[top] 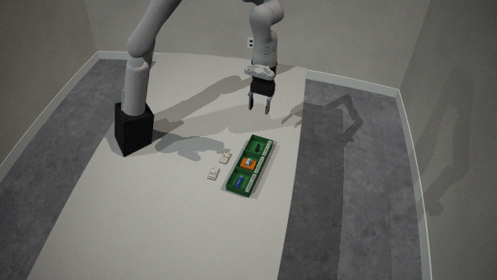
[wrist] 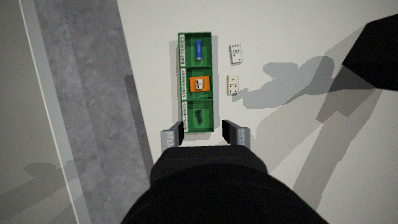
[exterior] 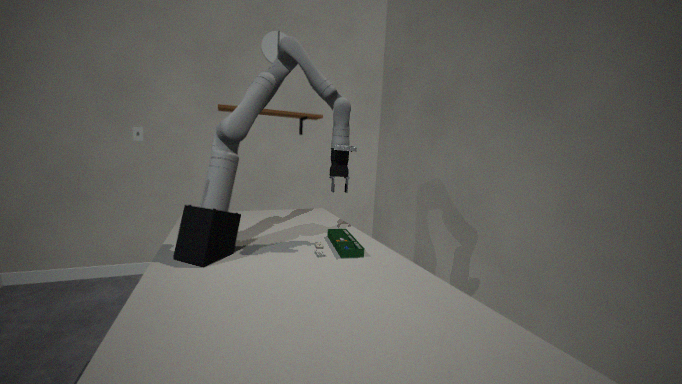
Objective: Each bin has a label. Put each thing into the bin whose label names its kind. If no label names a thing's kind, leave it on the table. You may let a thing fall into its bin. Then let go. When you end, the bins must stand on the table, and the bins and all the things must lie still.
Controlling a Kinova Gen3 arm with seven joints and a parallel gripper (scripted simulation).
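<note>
The green three-part bin row (top: pixel 237 190) (exterior: pixel 353 254) (wrist: pixel 210 56) stands on the table. A blue battery (top: pixel 238 181) (wrist: pixel 199 50) lies in the BATTERIES bin. An orange block (top: pixel 243 165) (wrist: pixel 193 88), with a small white-and-dark thing (top: pixel 248 161) (wrist: pixel 200 84) on top, is in the middle STATIONERY bin. A black bolt-like thing (top: pixel 258 147) (wrist: pixel 199 117) lies in the NUTS+BOLTS bin. Two dominoes, one white (top: pixel 213 173) (wrist: pixel 236 53) and one cream (top: pixel 225 157) (wrist: pixel 232 85), lie on the table beside the bins. My gripper (top: pixel 259 110) (exterior: pixel 339 190) (wrist: pixel 203 128) is open and empty, high above the table, near the NUTS+BOLTS end.
The black arm base (top: pixel 134 133) (exterior: pixel 206 236) (wrist: pixel 379 55) stands on the table, beyond the dominoes from the bins. The table edge runs along the label side of the bins. A wooden shelf (exterior: pixel 282 114) is on the wall.
</note>
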